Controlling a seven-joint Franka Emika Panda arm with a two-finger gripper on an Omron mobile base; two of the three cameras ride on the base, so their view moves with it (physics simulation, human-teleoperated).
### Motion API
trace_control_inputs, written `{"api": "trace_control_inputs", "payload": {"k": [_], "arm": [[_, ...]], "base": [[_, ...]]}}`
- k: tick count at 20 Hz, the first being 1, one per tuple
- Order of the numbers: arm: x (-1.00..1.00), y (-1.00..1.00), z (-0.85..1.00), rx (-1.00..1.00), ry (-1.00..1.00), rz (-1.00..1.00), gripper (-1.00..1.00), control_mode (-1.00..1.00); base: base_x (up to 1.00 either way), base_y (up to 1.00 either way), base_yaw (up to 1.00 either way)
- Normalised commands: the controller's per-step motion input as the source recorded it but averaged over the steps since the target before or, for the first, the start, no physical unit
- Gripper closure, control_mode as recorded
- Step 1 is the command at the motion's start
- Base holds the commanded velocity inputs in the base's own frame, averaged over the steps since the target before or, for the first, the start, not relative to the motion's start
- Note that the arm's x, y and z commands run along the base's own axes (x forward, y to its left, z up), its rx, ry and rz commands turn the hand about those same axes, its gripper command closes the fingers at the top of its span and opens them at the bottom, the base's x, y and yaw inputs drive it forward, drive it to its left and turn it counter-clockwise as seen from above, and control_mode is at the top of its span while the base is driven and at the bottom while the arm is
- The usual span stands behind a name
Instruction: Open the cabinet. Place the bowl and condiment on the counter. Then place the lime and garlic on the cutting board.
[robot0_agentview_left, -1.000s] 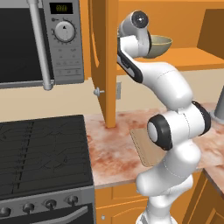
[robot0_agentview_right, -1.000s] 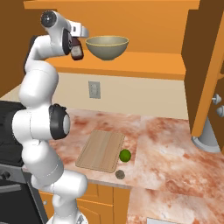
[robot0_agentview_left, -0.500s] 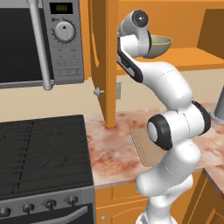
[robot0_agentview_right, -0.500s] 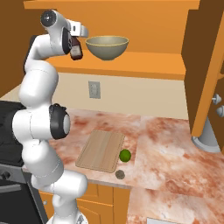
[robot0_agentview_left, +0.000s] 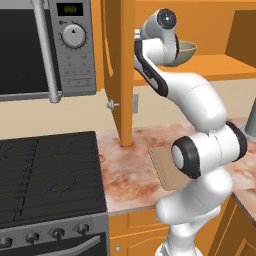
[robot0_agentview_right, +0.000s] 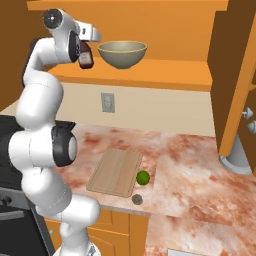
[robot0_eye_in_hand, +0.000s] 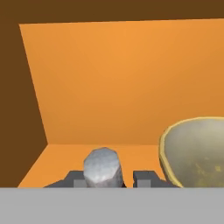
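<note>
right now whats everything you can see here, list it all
cabinet: 1, orange, on the wall, doors open
bowl: 1, olive-beige, on the cabinet shelf
condiment: 1, dark brown bottle, in the claw, left of the bowl
counter: 1, reddish-brown and cream marble
cutting board: 1, light tan, on the counter
lime: 1, green, at the board's right edge
garlic: 1, grey-brown, on the counter near the board's front corner
microwave: 1, silver, above the stove
stove: 1, black, left of the counter
wall outlet: 1, grey
claw: 1, closed on the condiment
</note>
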Motion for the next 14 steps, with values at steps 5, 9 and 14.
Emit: {"api": "trace_control_inputs", "payload": {"k": [5,9,14], "arm": [[-0.91,0.0,0.46,0.0,-0.01,0.0,1.0,-1.0],[-1.0,0.01,0.51,0.0,-0.02,0.0,1.0,-1.0],[-1.0,-0.28,0.42,0.07,-0.12,0.0,1.0,-1.0]], "base": [[0.0,0.0,0.0],[0.0,0.0,0.0],[0.0,0.0,0.0]]}}
